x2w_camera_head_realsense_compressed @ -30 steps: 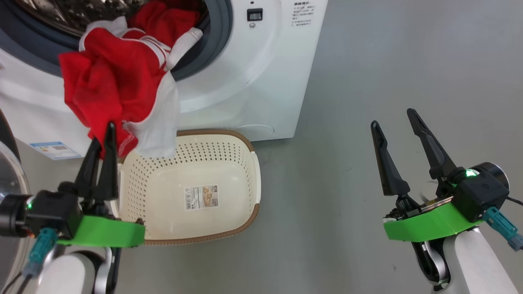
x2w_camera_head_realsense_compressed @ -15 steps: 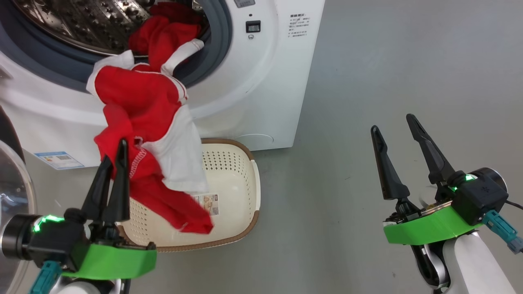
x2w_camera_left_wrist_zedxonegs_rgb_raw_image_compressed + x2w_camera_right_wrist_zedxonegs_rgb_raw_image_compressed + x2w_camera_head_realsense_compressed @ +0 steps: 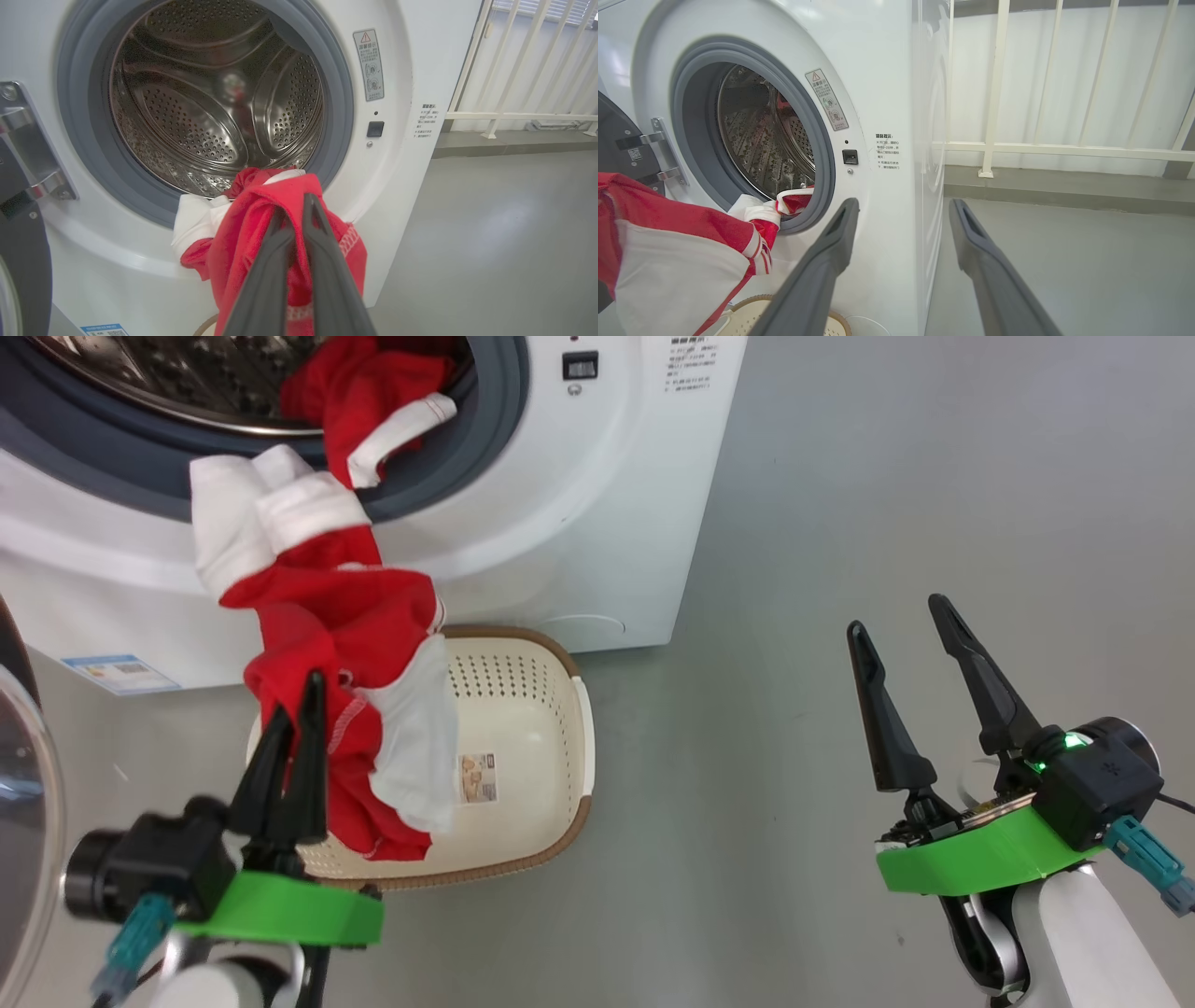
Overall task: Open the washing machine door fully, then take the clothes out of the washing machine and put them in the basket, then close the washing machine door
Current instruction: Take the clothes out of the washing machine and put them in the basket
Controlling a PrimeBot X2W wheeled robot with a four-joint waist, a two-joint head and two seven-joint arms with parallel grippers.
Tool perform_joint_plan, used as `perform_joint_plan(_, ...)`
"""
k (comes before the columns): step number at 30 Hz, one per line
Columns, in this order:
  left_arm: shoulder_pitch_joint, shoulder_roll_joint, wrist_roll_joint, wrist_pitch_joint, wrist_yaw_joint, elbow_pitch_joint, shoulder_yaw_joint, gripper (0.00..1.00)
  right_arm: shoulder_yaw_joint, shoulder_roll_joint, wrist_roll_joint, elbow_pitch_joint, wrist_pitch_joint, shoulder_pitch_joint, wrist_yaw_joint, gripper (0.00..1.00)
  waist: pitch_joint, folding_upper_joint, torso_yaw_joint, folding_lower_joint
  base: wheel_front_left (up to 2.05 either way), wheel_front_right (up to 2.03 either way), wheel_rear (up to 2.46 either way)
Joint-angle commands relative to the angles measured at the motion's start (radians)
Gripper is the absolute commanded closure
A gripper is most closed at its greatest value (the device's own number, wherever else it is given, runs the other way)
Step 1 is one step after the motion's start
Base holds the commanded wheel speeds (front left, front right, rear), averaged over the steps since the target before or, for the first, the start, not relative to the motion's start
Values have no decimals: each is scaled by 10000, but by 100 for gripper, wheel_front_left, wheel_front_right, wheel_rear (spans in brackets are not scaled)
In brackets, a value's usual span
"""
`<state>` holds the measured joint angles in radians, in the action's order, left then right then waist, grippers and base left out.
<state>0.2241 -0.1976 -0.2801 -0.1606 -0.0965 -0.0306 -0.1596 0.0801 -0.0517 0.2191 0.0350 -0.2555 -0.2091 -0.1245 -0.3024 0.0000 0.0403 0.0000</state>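
log | left gripper (image 3: 297,698) pinched tight on clothes (image 3: 345,625) | clothes strung from washer (image 3: 579,523) mouth down over basket (image 3: 586,747) near-left corner | right gripper (image 3: 896,614) wide, idle, well apart | risk: i judge the far end may catch on the gasket (image 3: 467,457), or a release here spills cloth over the rim

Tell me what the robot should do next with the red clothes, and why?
Probably pull the left gripper back and down toward the basket. It is shut on the clothes, which hang partly over the basket, but their other end lies at the opening of the washing machine.
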Motion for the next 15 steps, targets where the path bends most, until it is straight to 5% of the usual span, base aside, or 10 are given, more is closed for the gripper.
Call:
perform_joint_plan(1,567,-105,-125,-163,105,105,309,100,249,15,6,-278,-63,-162,-62,0,-278,0,1,0,0,0,0)
perform_joint_plan(15,3005,356,-799,-964,1029,4489,596,100,152,15,-23,-436,-63,-470,-62,0,-1381,0,51,0,0,0,0)
